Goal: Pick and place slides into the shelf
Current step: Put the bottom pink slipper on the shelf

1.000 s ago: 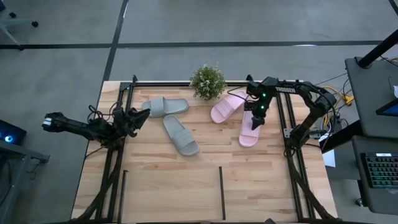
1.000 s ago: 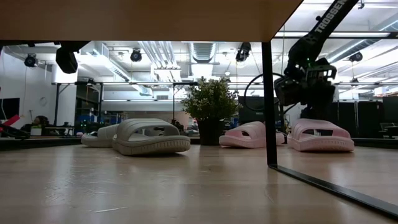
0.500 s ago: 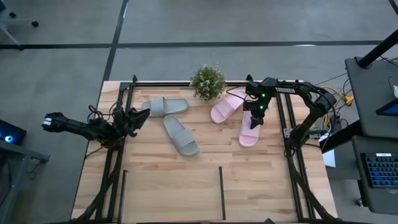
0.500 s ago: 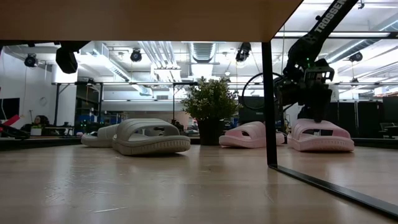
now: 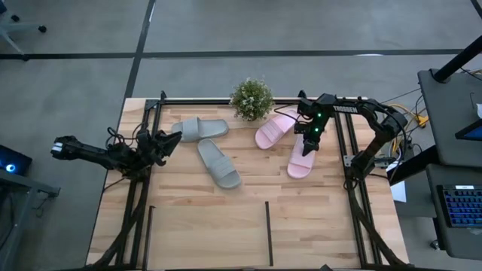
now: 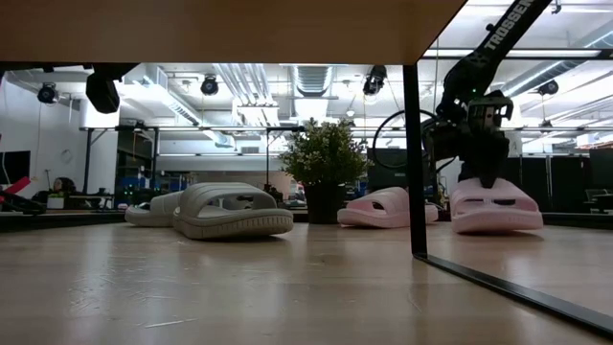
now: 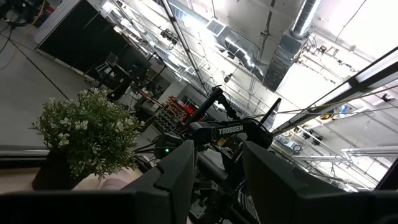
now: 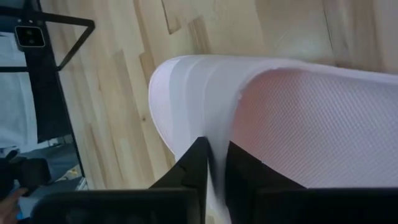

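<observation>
Desk (image 5: pixel 248 218): carrying plant, slides and shelf bars.
Shelf (image 5: pixel 268 232): black uprights standing at the near edge.
Plant (image 5: pixel 251 98): sitting far centre.
Grey-green slides (image 5: pixel 218 163): lying left of centre, one farther (image 5: pixel 199 129).
Pink slides: one lying beside the plant (image 5: pixel 274 128); the other (image 5: pixel 300 161) tilting, lifted right.
Right end effector (image 5: pixel 309 146): pinching that slide's rim.
Left end effector (image 5: pixel 162 143): waiting left, fingers spread.

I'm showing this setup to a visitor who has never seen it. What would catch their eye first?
Most striking is the right gripper clamped on a pale pink slide near the table's right side, the slide tilted with one end just off the wood. Beside it lies the other pink slide, next to a small potted plant at the far edge. Two grey-green slides lie left of centre, near the idle left gripper.
</observation>
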Controlling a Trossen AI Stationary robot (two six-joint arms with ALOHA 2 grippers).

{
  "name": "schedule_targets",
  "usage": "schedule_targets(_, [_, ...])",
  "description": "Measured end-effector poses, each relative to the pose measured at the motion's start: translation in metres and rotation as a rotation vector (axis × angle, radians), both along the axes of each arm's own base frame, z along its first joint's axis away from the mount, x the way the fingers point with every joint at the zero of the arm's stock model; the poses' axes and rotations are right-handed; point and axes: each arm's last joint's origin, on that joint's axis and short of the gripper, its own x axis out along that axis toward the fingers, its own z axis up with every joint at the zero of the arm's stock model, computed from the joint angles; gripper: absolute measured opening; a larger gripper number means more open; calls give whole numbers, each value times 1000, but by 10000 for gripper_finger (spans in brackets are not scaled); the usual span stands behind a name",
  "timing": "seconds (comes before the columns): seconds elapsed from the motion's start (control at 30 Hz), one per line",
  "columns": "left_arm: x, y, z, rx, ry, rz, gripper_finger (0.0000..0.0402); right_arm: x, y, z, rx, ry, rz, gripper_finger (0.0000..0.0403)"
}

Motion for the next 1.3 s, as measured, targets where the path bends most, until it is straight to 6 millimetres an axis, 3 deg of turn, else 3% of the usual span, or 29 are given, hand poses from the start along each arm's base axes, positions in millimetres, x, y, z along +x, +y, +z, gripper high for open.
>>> schedule_targets(0.73, [0,0,0,0,0,0,123,-4,5,9,50,16,-36,9])
schedule_targets(1.1, [0,0,0,0,0,0,123,-13,15,42,-11,-60,-80,9])
schedule_targets(1.3, [0,0,0,0,0,0,123,-16,21,72,-15,-164,-144,9])
